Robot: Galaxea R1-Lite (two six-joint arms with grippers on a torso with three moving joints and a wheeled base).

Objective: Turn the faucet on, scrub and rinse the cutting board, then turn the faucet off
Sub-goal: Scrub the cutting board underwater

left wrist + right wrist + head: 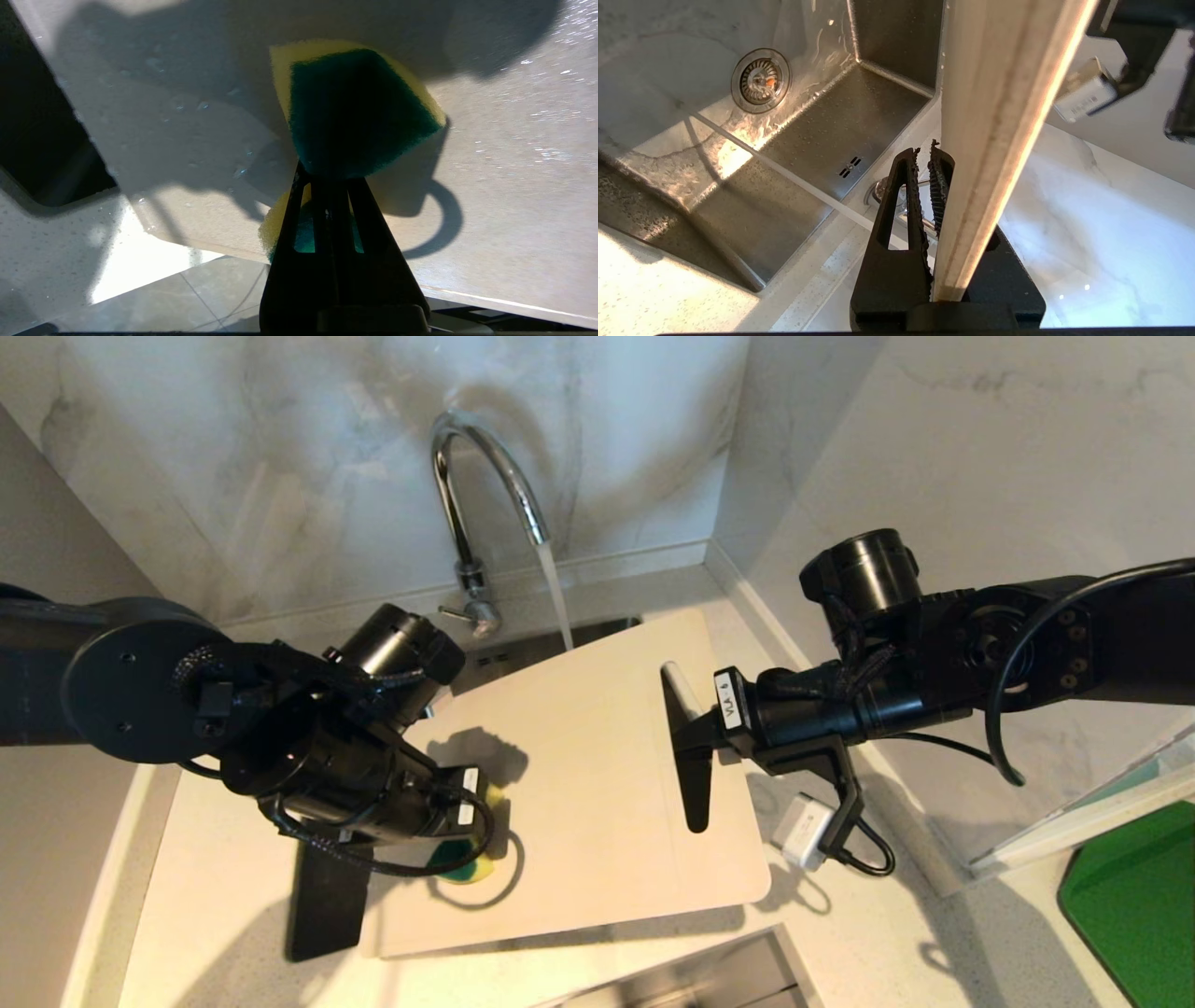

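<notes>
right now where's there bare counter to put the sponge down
Bare counter lies between the cutting board and the green mat, in front of the right gripper. The left gripper with the sponge crowds the board's left half.

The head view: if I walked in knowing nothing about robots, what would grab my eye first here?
Probably the tall shiny chrome gooseneck faucet at the back wall, pouring a stream of water into the sink behind the far edge of the large pale beige cutting board held over it. Next, the two black arms: the right gripper clamps the board's right edge, while the left gripper, jaws shut, presses a yellow and green scrubbing sponge against the board's near left part.
</notes>
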